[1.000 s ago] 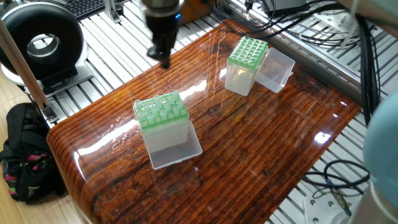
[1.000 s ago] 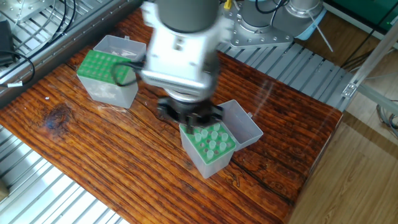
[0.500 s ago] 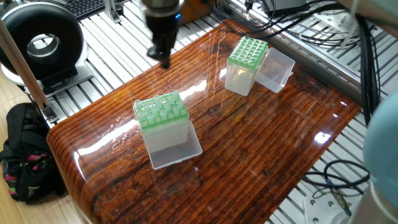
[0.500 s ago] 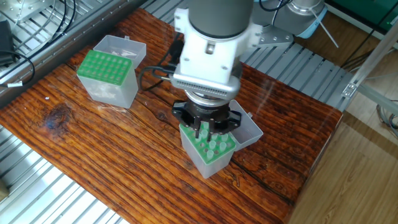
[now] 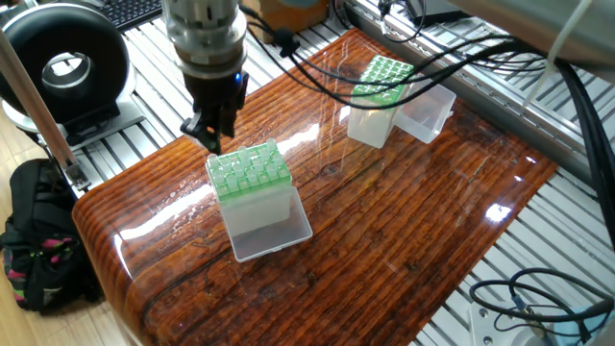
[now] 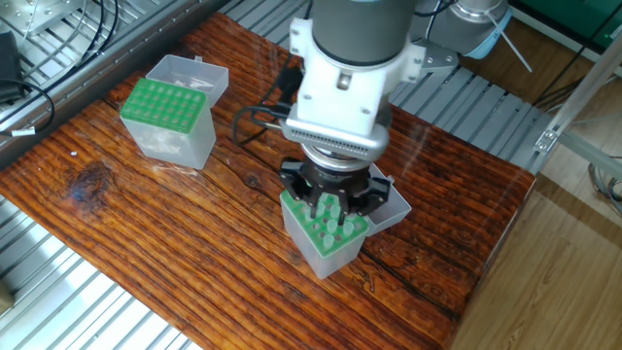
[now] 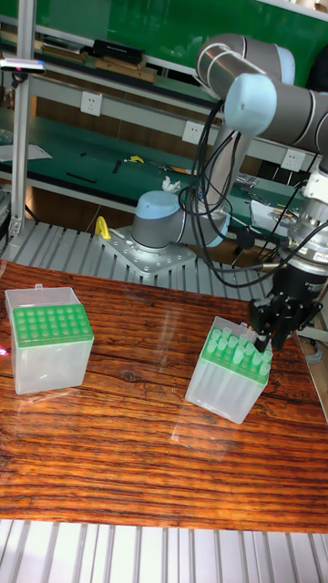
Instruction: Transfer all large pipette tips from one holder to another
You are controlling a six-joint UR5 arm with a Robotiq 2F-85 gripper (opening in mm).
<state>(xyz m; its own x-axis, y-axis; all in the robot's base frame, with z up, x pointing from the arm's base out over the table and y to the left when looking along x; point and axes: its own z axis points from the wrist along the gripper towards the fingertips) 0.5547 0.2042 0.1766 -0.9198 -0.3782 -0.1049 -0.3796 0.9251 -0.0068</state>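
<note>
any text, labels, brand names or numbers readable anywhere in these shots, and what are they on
None can be read in any view.
The two green-topped tip boxes, one under the hand at and the other at, carry no visible print.
The arm's grey wrist housing shows no legible marking.
The white wall sockets behind the table are too small to show any lettering.

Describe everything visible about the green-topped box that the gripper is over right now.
The loaded box is a translucent, whitish plastic holder with a green perforated top, standing upright on the wooden table. Its clear hinged lid is folded open and rests on the table beside it. Several large pipette tips stand in the holes, their open ends showing above the green rack. The gripper hangs directly over one edge of the rack; whether it touches a tip cannot be told. The other box stands apart.
</note>
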